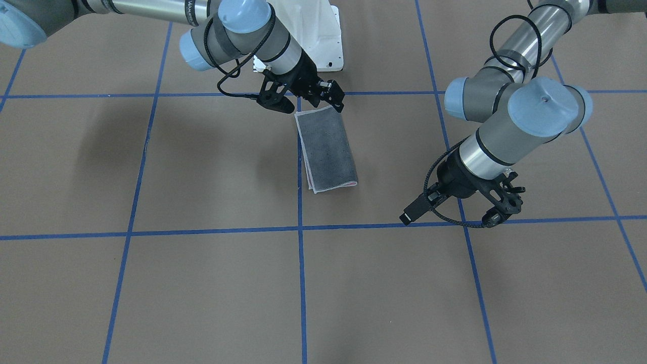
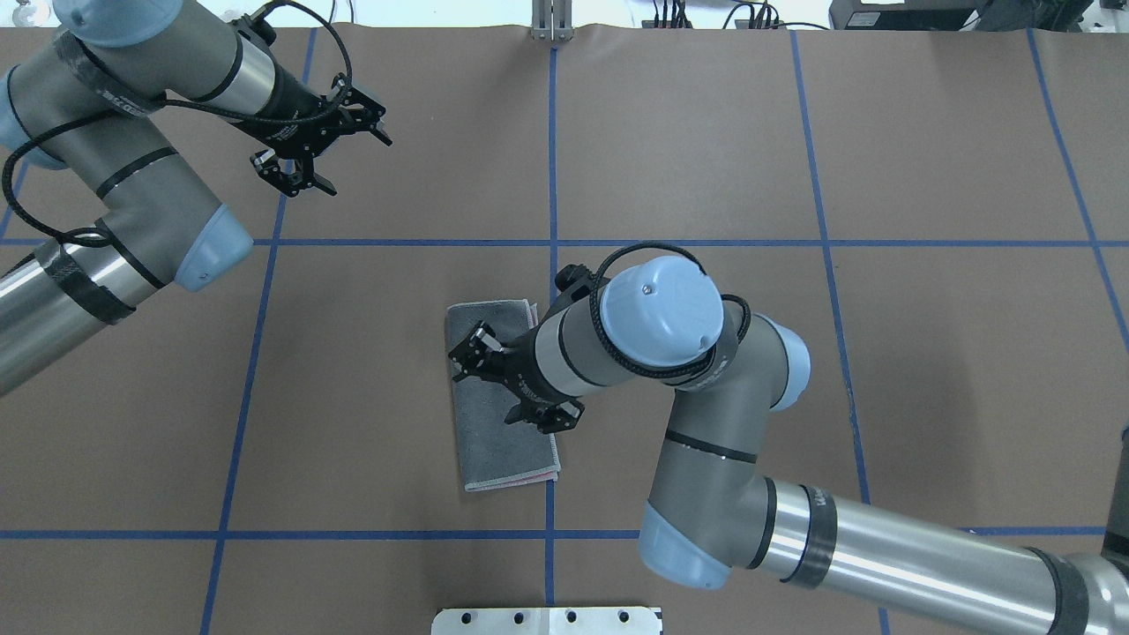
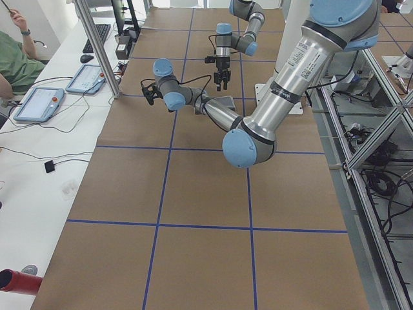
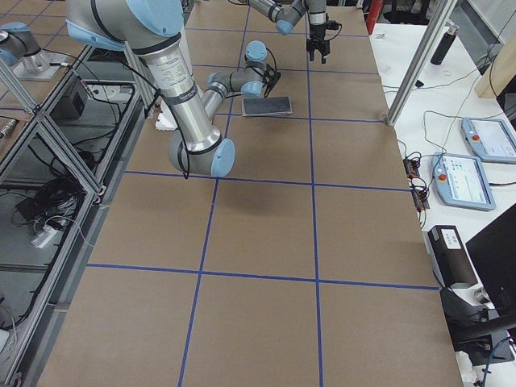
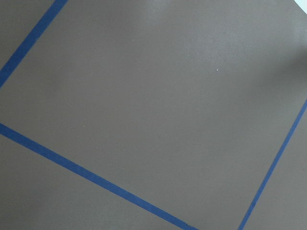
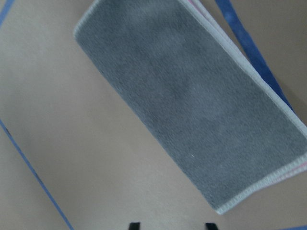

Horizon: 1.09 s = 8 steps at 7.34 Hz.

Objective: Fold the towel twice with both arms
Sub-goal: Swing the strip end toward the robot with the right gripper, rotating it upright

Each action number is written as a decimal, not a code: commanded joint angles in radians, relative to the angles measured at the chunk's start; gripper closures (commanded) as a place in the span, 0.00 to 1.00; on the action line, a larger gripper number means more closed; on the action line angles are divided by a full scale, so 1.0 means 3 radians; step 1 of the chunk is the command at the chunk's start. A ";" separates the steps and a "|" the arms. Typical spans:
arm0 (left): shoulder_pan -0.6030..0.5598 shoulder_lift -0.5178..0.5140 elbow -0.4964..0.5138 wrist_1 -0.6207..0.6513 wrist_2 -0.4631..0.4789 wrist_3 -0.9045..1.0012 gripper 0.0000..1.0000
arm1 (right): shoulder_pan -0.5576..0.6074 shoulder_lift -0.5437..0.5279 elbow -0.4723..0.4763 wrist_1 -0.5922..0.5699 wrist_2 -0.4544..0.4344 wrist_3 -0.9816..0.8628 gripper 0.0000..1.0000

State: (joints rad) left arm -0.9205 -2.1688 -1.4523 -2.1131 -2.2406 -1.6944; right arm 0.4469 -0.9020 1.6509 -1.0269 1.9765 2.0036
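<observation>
One fold done: towel grey rectangle. Right gripper hovers over it, jaws apart; left gripper (well away) likewise. Next probably needs short end gripped.

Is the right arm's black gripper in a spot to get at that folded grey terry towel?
Probably yes. The right gripper hangs open over the folded grey terry towel, with nothing between them, and the left gripper is far off to the side.
</observation>
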 commanded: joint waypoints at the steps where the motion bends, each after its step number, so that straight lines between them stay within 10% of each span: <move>1: 0.0270 -0.0006 -0.0108 -0.0002 0.0140 -0.0352 0.00 | 0.0573 -0.0229 0.0014 -0.0013 0.0537 -0.0555 0.00; 8: 0.1483 0.0101 -0.0451 0.0013 0.1159 -0.0979 0.00 | 0.1225 -0.0588 -0.0129 -0.0028 0.0719 -0.1693 0.00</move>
State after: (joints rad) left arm -0.4998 -2.1547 -1.5868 -2.1095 -1.9032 -1.9841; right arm 0.8098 -1.0772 1.6193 -1.0367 2.1923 1.5011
